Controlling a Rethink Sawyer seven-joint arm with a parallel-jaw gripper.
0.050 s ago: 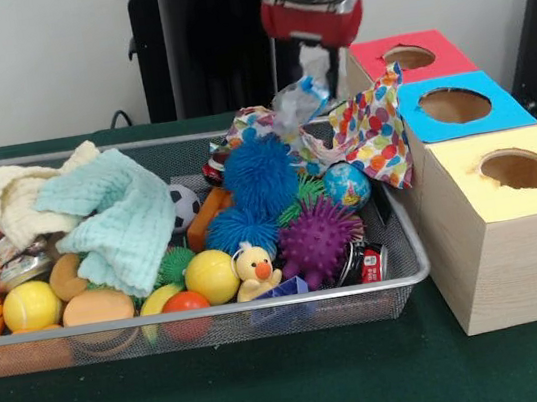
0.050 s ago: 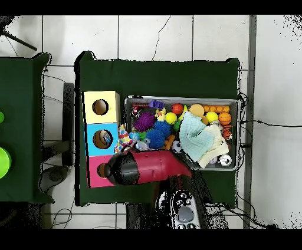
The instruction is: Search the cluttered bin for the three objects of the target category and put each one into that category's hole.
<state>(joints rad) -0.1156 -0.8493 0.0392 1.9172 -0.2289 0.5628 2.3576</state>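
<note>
Bin [image 1: 411,276]: wire mesh, on the green desk [image 1: 277,392]; left end cut off by the frame edge.
Cloths [image 1: 115,219]: cream and mint, covering balls at the bin's left.
Can [image 1: 364,263]: mostly hidden behind the purple spiky ball [image 1: 317,239]; label unreadable.
Gripper [image 1: 316,60]: above the bin's right far corner, clamped on a clear crinkled wrapper [image 1: 299,103]; fingertips hidden.
Boxes: red [image 1: 407,57], blue [image 1: 454,105], yellow [image 1: 515,169] holes, right of bin.
</note>
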